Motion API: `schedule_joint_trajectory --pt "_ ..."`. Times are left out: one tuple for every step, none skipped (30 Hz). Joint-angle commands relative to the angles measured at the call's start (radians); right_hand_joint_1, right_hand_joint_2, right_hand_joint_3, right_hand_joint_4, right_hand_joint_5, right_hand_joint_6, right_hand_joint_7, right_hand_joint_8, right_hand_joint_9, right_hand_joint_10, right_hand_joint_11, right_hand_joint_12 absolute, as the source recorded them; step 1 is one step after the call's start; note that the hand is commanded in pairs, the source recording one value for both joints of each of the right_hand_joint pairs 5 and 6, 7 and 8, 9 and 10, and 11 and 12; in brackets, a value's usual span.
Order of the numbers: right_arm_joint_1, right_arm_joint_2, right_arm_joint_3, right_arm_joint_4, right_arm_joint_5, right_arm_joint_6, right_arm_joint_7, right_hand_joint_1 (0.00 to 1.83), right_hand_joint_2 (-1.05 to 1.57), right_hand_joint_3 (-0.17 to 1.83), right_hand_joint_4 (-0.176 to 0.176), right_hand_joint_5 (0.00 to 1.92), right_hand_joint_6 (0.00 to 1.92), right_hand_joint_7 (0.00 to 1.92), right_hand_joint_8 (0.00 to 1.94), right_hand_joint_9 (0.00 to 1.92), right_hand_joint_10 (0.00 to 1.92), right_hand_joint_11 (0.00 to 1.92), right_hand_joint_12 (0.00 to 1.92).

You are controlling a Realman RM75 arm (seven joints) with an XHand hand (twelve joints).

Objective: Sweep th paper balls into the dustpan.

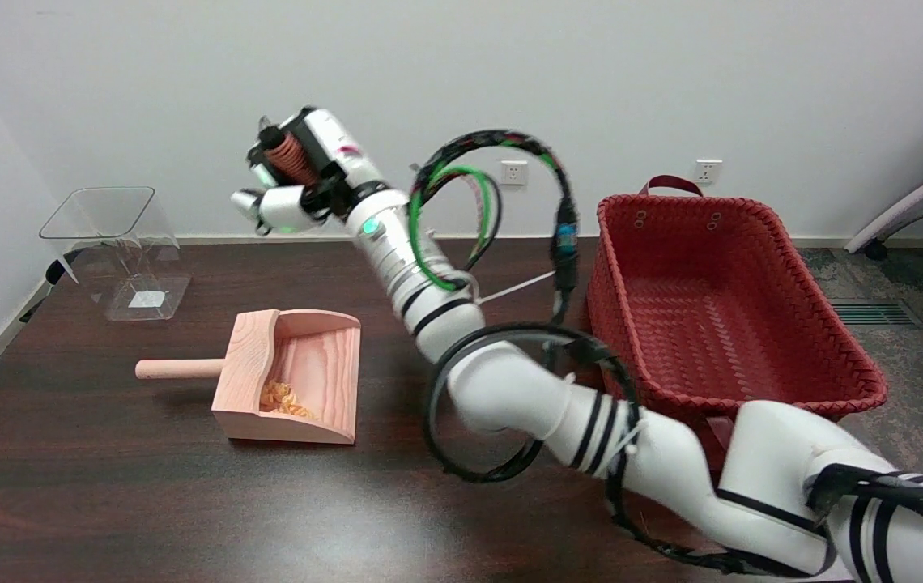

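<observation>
Above the dark bench (105, 502), well off its surface, the right hand (299, 174) hangs w/ fingers (255, 206) curled, a brownish ribbed cylinder showing at the hand (can't tell what it is, or whether anything is held). Paper balls (283, 398) lie inside the wooden dustpan (324, 380), at its back wall, handle pointing picture-left. Red woven basket (720, 300) stands to the right, clear plastic container (117, 251) at far left.
</observation>
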Motion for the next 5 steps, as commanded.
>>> schedule_joint_trajectory --pt "0.013 0.253 0.104 -0.265 0.097 -0.025 -0.097 1.37 1.21 0.45 0.000 1.92 1.92 1.92 1.92 1.92 1.92 1.92 1.92" --pt "0.014 0.267 0.112 -0.275 0.100 -0.025 -0.097 1.37 1.21 0.45 0.000 1.92 1.92 1.92 1.92 1.92 1.92 1.92 1.92" --pt "0.014 0.278 0.117 -0.284 0.100 -0.025 -0.097 1.37 1.21 0.45 0.000 1.92 1.92 1.92 1.92 1.92 1.92 1.92 1.92" --pt "0.014 0.286 0.123 -0.290 0.100 -0.025 -0.097 1.36 1.21 0.45 0.000 1.92 1.92 1.92 1.92 1.92 1.92 1.92 1.92" --pt "0.012 0.298 0.134 -0.302 0.100 -0.025 -0.097 1.36 1.21 0.45 0.000 1.92 1.92 1.92 1.92 1.92 1.92 1.92 1.92"
